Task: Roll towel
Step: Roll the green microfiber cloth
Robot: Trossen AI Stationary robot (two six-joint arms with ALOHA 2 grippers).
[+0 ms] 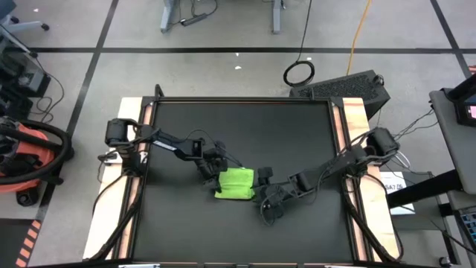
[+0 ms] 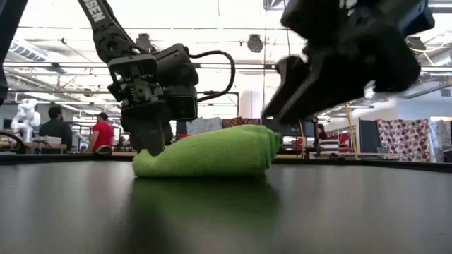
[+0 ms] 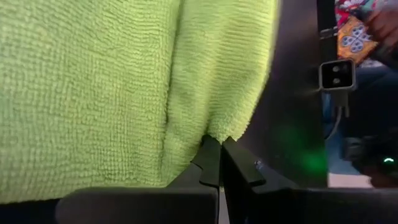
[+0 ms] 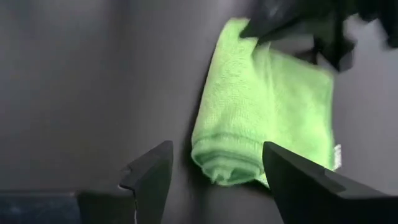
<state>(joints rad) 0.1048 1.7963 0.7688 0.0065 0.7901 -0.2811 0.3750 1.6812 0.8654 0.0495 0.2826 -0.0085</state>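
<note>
Towel (image 1: 236,184) mostly rolled (tight bundle on tabletop (image 1: 223,126)); left gripper (image 3: 219,149) pinched shut on its edge, right gripper (image 4: 214,165) spread wide nearby; final tuck remaining.

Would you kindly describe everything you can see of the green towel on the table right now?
The towel is a small, plain lime-green cloth with a soft, looped, terry-like texture. It lies near the middle of the black table, gathered into a loose, low roll with a rounded end. The left gripper presses down on one end with its fingers shut together at the towel's edge. The right gripper is open, close to the other end without touching it.
</note>
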